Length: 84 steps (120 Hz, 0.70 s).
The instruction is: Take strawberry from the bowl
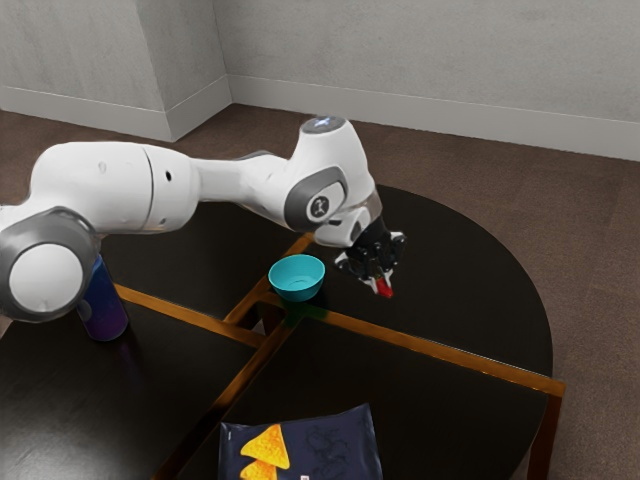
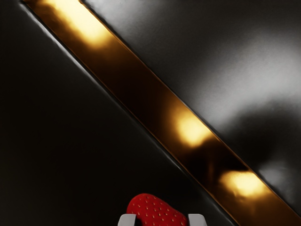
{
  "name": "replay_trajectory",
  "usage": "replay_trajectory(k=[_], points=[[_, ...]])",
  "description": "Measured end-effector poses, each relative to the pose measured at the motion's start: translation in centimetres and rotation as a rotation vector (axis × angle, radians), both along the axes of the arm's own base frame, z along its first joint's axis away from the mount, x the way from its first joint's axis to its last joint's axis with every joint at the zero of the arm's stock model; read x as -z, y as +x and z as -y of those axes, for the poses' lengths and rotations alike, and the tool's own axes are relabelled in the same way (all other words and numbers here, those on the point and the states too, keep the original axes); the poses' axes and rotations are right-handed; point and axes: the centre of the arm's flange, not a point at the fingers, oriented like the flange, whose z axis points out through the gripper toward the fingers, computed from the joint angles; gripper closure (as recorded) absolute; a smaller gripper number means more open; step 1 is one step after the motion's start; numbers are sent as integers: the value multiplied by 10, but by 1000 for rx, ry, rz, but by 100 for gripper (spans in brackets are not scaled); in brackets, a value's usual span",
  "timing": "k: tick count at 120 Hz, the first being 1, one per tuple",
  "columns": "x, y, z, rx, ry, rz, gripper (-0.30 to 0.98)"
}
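Beside the teal bowl, above the dark table | gripper: clamped on strawberry from two sides | strawberry: airborne, outside the bowl | reason: two-sided hold likely secures it for setting down

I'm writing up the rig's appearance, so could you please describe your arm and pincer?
My arm is white with rounded segments, grey caps at the joints and a thin dark seam. The pincer is black, with pale grey fingertips.
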Motion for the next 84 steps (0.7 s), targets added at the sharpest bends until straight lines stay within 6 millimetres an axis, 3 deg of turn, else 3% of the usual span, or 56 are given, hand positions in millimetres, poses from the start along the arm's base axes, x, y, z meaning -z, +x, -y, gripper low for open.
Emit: replay_trajectory(k=[12, 35, 47, 52, 56, 60, 68, 71, 76, 84], points=[[1, 0, 5, 0, -7, 7, 73], [3, 0, 4, -12, 1, 4, 35], [2, 0, 3, -27, 1, 1, 22], [-7, 0, -6, -68, 1, 2, 18], [-28, -1, -14, -119, 5, 2, 16], [-71, -11, -31, -198, 22, -2, 13], [-201, -57, -98, -428, 54, 29, 10], [-236, -75, -119, -510, 62, 35, 9], [-267, -98, -138, -613, 73, 19, 7], [-283, -119, -145, -726, 82, -36, 5]])
